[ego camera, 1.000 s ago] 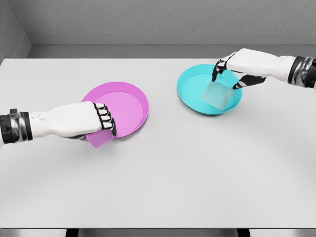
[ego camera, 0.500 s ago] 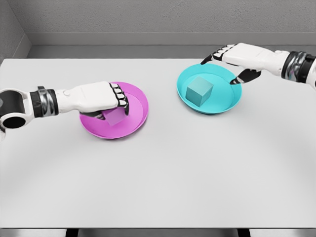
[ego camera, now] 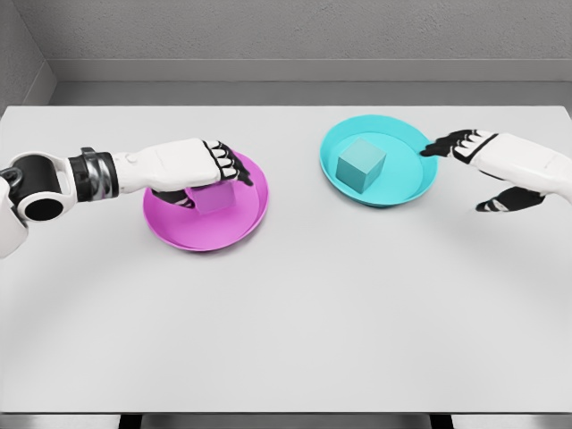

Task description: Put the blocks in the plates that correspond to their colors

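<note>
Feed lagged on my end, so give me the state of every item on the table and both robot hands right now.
Teal block: resting in the teal plate, free of any hand.
Teal plate: on the table, holding the teal block.
Pink block: in the pink plate, under the left fingers.
Pink plate: on the table, holding the pink block.
Left robot hand: over the pink block, release unclear.
Right robot hand: open, beside the teal plate.

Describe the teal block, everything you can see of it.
The teal block is a plain cube, matte and uniformly coloured, slightly darker than the plate; three faces show, the top one lightest. It sits flat and upright inside the cyan plate, a little left of the plate's middle, turned so one vertical edge faces the camera. Nothing grips it: the right hand is open off the plate's right rim, clear of the block. Only the plate touches it.
</note>
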{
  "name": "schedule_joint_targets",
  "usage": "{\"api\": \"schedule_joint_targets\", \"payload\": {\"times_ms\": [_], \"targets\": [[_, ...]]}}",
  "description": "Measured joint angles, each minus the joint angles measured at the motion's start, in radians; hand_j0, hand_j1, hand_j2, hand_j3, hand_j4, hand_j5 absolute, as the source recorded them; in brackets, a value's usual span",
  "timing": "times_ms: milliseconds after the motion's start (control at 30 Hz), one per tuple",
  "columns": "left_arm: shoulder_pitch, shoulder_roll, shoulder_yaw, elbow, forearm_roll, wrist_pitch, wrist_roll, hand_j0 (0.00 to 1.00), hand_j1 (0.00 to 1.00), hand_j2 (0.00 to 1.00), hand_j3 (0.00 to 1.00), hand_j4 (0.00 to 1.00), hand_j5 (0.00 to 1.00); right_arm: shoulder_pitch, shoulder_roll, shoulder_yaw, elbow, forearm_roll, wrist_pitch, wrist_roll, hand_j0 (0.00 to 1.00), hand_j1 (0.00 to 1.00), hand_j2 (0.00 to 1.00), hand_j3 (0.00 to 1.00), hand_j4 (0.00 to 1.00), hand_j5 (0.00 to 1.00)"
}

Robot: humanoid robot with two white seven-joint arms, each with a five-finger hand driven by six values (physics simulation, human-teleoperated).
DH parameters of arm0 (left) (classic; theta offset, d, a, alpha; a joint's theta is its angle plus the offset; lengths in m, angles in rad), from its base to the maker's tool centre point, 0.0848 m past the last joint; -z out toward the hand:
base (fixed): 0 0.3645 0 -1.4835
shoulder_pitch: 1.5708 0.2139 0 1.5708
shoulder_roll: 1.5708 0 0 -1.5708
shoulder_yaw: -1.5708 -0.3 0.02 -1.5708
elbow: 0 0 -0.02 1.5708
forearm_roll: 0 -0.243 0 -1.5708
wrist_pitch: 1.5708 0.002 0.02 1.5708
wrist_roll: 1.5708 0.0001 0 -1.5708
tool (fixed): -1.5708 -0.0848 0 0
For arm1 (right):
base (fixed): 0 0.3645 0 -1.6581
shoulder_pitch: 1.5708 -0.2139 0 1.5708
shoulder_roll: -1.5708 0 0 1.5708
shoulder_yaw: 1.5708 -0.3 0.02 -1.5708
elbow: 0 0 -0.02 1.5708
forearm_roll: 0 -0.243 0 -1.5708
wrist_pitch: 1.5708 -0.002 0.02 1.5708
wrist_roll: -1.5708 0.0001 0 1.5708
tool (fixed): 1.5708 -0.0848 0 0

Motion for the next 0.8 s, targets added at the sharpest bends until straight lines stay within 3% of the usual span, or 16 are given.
{"api": "schedule_joint_targets", "payload": {"times_ms": [333,567,667,800], "targets": [[-0.008,0.015,0.007,-0.008,0.009,0.000,0.002,1.00,1.00,1.00,1.00,1.00,1.00,0.008,-0.007,-0.021,-0.004,-0.003,-0.002,0.000,1.00,1.00,1.00,1.00,1.00,1.00],[0.011,0.191,0.046,-0.139,0.105,0.000,0.004,1.00,1.00,1.00,1.00,1.00,1.00,0.008,-0.007,-0.021,-0.007,-0.003,-0.002,0.000,1.00,1.00,1.00,1.00,1.00,1.00],[0.014,0.249,0.069,-0.162,0.148,0.000,0.004,1.00,1.00,1.00,1.00,1.00,1.00,0.008,-0.007,-0.021,-0.007,-0.003,-0.002,0.000,1.00,1.00,1.00,1.00,1.00,1.00],[0.061,0.314,0.097,-0.192,0.189,0.000,0.004,1.00,1.00,1.00,1.00,1.00,1.00,0.006,-0.007,-0.021,-0.006,-0.003,-0.002,0.000,1.00,1.00,1.00,1.00,1.00,1.00]]}}
